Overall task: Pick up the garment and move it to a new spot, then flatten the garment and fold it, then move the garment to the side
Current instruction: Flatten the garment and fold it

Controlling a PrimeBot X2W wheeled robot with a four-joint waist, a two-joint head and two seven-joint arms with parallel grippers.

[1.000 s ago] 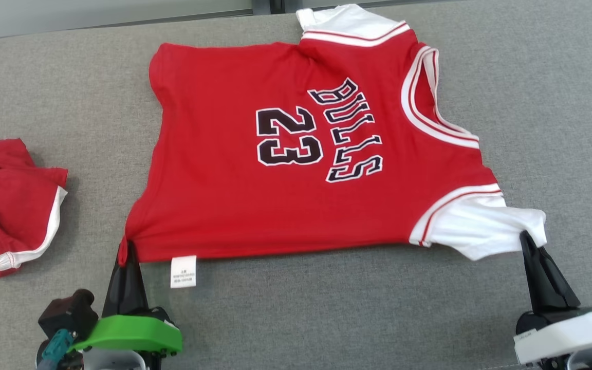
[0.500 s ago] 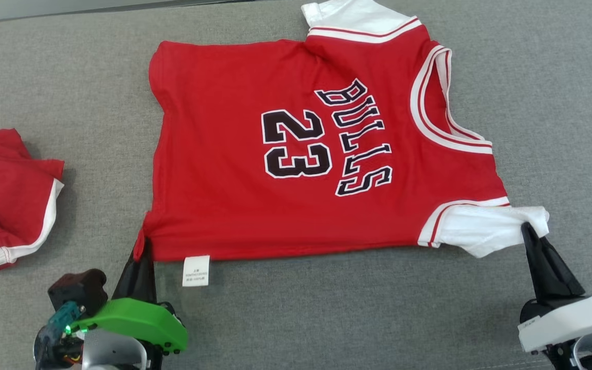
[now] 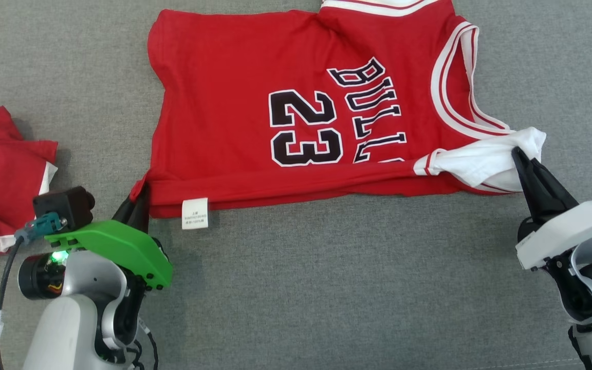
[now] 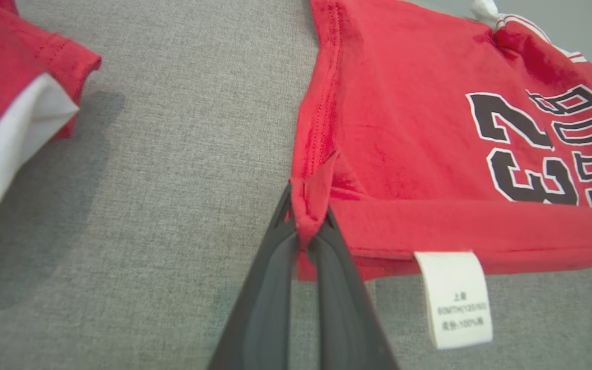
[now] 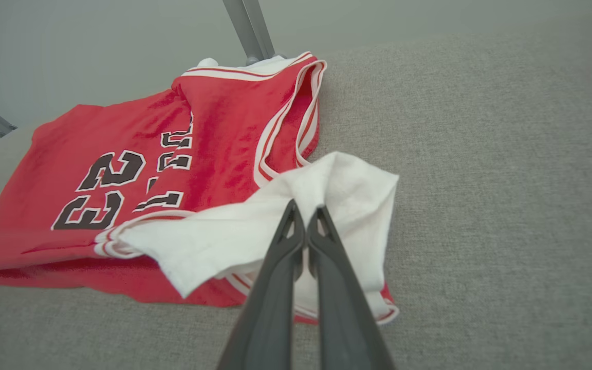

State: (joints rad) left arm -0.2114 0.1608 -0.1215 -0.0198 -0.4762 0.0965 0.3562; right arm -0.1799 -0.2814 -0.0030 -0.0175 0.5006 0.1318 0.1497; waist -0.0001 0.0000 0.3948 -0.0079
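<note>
The garment is a red jersey with white sleeves, a black "23" and lettering, spread on the grey surface. Its near edge is lifted and rolled back over the body as a red band. My left gripper is shut on the jersey's near left hem corner, beside a white care label. My right gripper is shut on the near white sleeve, which is drawn up over the red body next to the collar trim.
A second red garment with white trim lies crumpled at the left, close to my left arm. Bare grey cloth stretches between my two arms. A metal frame bar rises beyond the far edge.
Both grippers have carried the near edge and the sleeve away from me, folding them over the jersey's body. The head camera has tilted down, so the far sleeve has left the picture.
</note>
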